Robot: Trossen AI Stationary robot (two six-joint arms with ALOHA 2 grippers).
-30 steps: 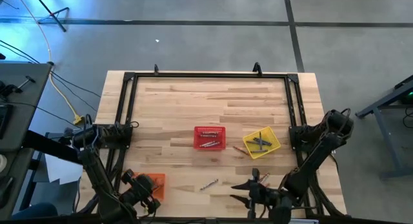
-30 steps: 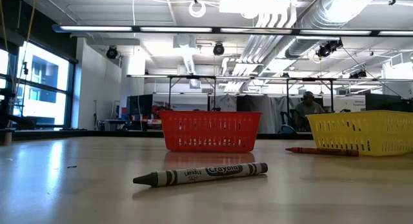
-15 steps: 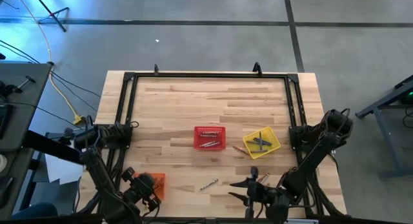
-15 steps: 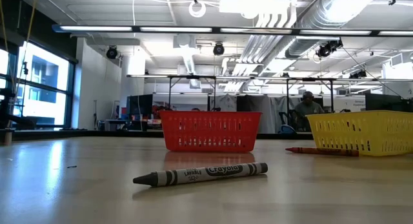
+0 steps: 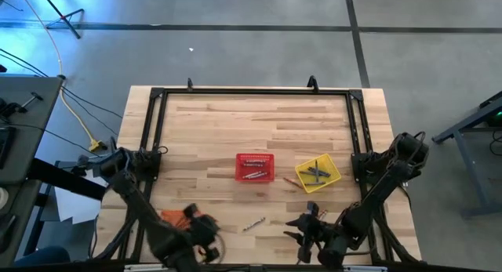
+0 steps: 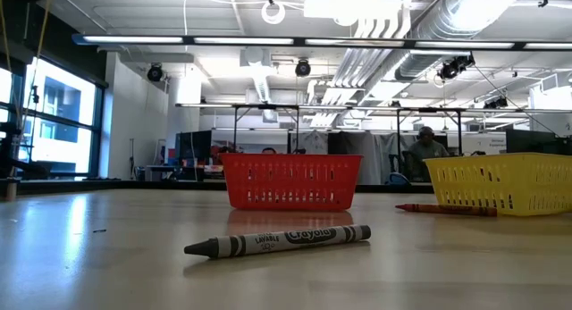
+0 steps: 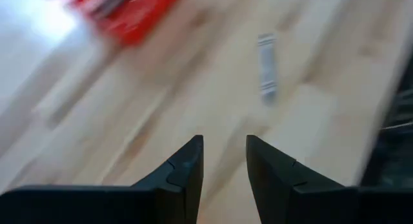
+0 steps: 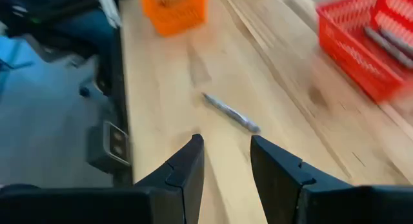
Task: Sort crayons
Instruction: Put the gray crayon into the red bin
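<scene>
High view: left gripper (image 5: 210, 234) has swung from the orange basket (image 5: 174, 215) toward the grey crayon (image 5: 253, 223), fingers now parted

red basket (image 5: 255, 168), yellow basket (image 5: 318, 172), orange basket (image 8: 173, 10).

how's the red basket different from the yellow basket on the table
The red basket sits square to the table edges; the yellow basket is turned at an angle. The red one lies near the table's middle, the yellow nearer the right arm's side. A red crayon lies loose beside the yellow basket. Both are mesh baskets holding crayons.
</scene>
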